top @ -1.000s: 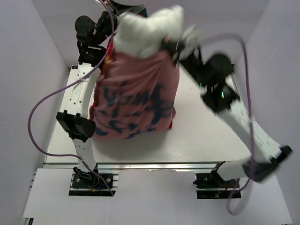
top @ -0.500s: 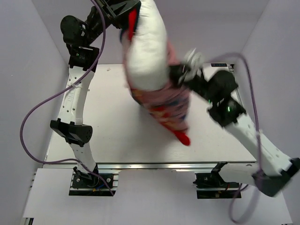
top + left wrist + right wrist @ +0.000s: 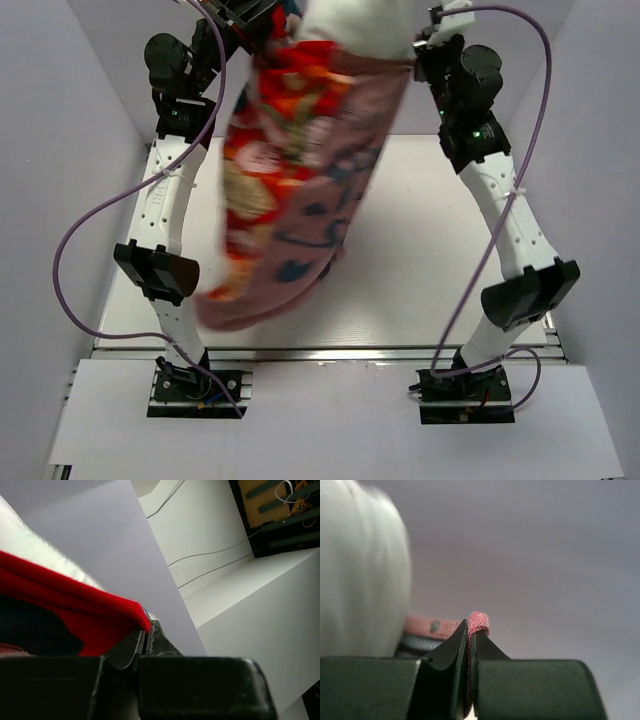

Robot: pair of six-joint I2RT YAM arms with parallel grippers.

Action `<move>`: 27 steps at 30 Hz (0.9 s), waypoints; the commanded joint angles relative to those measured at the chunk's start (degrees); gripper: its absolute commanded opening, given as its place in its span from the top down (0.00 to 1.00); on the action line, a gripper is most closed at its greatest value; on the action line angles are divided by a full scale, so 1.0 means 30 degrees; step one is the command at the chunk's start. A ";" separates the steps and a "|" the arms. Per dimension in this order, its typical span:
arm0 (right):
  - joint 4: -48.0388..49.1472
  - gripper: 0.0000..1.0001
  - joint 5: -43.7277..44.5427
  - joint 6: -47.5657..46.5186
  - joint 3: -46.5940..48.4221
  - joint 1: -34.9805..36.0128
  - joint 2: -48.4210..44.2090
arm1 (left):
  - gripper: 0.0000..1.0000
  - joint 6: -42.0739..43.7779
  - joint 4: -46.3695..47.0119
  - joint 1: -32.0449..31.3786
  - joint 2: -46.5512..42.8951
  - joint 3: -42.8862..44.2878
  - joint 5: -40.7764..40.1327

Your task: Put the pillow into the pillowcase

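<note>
Hanging the pillowcase (image 3: 290, 180) at top center, left gripper (image 3: 145, 634) and right gripper (image 3: 470, 630) both clamped on its rim, probably needing small even shakes to settle the pillow (image 3: 350, 25).

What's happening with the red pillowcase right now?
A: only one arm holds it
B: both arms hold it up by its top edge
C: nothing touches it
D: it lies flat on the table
B: the left gripper and right gripper each pinch the pillowcase edge, and it hangs down over the table.
</note>
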 commanded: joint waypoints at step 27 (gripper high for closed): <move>0.2275 1.00 0.4686 -0.1162 0.1587 -0.0774 -0.0324 | 1.00 -0.0979 0.1355 -0.0050 -0.2005 0.1435 -0.0870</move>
